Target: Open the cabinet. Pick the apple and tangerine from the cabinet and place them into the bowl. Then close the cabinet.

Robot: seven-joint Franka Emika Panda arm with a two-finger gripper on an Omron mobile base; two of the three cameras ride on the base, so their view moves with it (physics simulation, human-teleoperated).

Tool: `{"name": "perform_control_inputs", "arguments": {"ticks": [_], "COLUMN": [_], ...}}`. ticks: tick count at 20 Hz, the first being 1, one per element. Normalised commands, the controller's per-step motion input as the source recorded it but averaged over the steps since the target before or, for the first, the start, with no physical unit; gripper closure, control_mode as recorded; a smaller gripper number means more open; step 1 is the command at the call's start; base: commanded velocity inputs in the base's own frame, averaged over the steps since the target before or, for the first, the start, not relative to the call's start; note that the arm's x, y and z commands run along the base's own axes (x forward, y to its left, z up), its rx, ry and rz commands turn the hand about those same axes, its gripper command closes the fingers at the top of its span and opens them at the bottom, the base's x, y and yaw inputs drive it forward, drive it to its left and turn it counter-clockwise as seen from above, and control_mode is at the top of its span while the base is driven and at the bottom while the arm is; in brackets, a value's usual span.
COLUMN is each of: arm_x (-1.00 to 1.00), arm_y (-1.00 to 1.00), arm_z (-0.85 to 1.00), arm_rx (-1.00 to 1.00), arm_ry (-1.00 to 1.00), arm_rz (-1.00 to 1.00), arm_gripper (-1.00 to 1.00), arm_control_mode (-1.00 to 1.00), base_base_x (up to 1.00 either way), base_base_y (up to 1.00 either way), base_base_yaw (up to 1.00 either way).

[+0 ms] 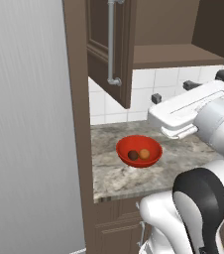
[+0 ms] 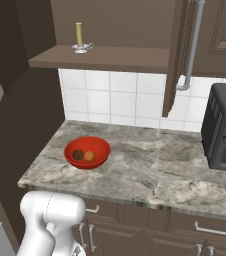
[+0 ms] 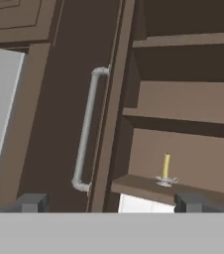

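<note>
- Hanging open, the dark brown wooden cabinet [image 3: 69, 99] door shows its silver bar handle [image 3: 86, 129].
- Glossy red bowl [image 1: 152, 158] on the counter holds dark red apple [image 1: 133, 155], orange tangerine [image 1: 144, 154] beside it.
- Two-finger gripper [image 3: 109, 202] spread wide, holding nothing.

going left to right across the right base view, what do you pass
candle on the cabinet shelf → apple → tangerine, both in the bowl → open door's silver handle → black oven on the counter
</note>
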Motion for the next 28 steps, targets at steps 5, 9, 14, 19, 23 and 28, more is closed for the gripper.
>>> {"name": "perform_control_inputs", "arguments": {"ticks": [5, 9, 14, 19, 23, 28], "arm_x": [0.02, 0.22, 0.34, 0.35, 0.41, 0.52], "arm_y": [0.25, 0.24, 0.25, 0.25, 0.21, 0.00], "arm_z": [0.00, 0.00, 0.00, 0.00, 0.00, 0.00], "arm_rx": [0.02, 0.00, 0.00, 0.00, 0.00, 0.00], "arm_ry": [-0.14, -0.04, -0.01, 0.00, 0.00, 0.00], "arm_rz": [0.00, -0.03, -0.14, -0.24, -0.21, -0.17], "arm_gripper": [-1.00, -1.00, -1.00, -1.00, -1.00, -1.00], "arm_control_mode": [-1.00, -1.00, -1.00, -1.00, -1.00, -1.00], "base_base_x": [0.00, 0.00, 0.00, 0.00, 0.00, 0.00], "base_base_y": [0.00, 0.00, 0.00, 0.00, 0.00, 0.00], "base_base_yaw": [0.00, 0.00, 0.00, 0.00, 0.00, 0.00]}}
